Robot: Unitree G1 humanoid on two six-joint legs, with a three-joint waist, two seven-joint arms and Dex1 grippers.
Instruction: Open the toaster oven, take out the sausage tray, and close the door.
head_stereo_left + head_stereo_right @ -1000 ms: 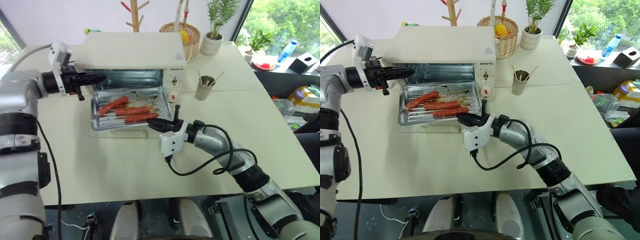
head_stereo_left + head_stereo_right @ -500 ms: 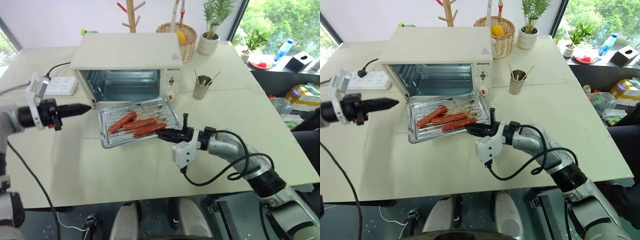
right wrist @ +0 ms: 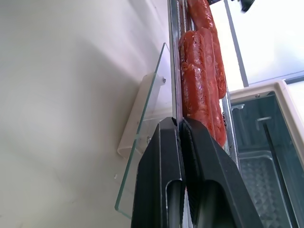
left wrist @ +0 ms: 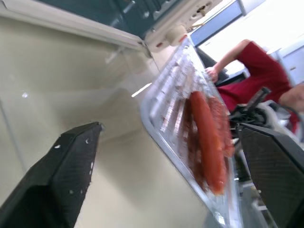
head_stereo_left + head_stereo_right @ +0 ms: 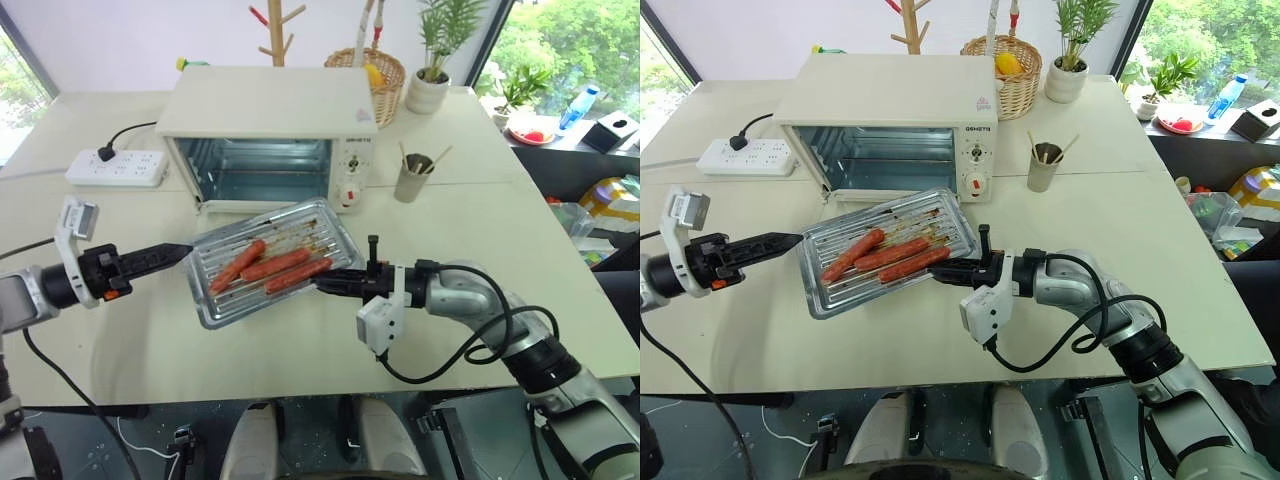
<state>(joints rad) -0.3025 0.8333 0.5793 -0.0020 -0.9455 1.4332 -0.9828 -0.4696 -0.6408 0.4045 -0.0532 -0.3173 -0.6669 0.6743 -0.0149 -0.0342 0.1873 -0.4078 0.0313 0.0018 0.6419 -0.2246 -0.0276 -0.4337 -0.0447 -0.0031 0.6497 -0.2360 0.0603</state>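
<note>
Between the two grippers, out in front of the toaster oven (image 5: 885, 110): sausage tray (image 5: 890, 250), tilted, clear of the lowered glass door (image 3: 142, 142). Right gripper (image 5: 940, 272) clenched on the near rim; left gripper (image 4: 166, 161) spread wide just off the far edge, gripping nothing. Thin, shiny ribbed metal, stiff and probably light but slick; round sausages (image 5: 885, 255) likely to roll. Best taken by the raised rim on both short sides

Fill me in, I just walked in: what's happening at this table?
The robot's right tool is shut on the rim of the sausage tray, holding it out in front of the toaster oven. The oven's door hangs open. The left tool, fingers open, sits at the tray's other end without gripping it.
</note>
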